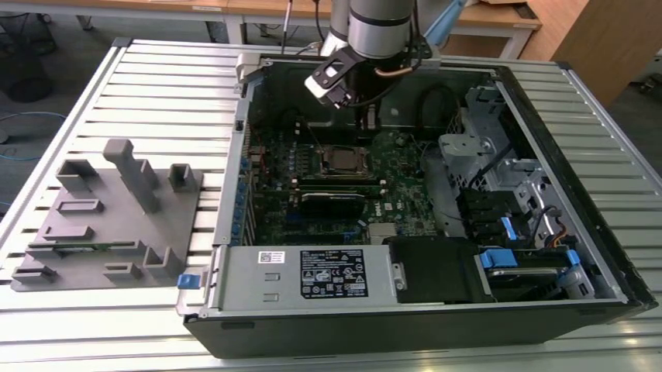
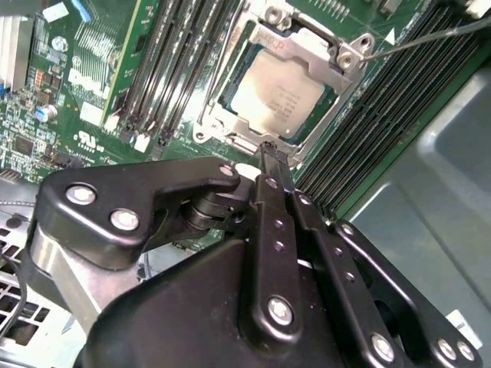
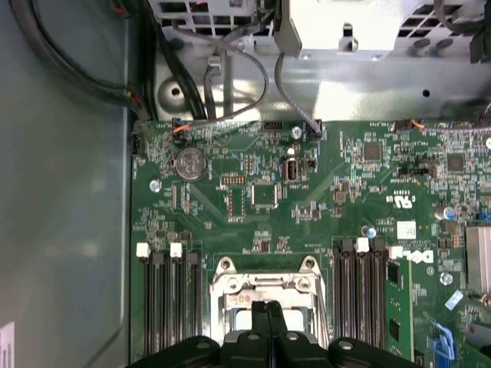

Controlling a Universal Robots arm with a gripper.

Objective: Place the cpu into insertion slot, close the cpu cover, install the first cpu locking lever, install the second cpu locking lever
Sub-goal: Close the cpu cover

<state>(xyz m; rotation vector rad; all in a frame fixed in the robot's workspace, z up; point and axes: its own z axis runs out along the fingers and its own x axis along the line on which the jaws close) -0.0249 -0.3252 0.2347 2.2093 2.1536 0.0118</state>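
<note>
Closest in the second wrist view we see the black metal two-finger gripper, fingers pressed together with nothing between them. Its tip sits just over the near edge of the small square silver-rimmed insertion slot; we can't tell whether it touches.

The flat square dull silver-grey cpu lies seated in that slot. The thin silvery square cpu cover frame lies down around it, and the chip top shows through its window. A thin metal wire lever runs from one socket corner out over the long black memory slots; we can't tell if it's latched.

In the first wrist view the gripper points at the cover, with the green circuit board stretching beyond.

In the exterior view the gripper hangs inside the open black computer case, just behind the cpu. A grey labelled power supply box sits at the front. On the exterior view's left, well apart, a grey moulded fixture block rests on the slatted metal table.
</note>
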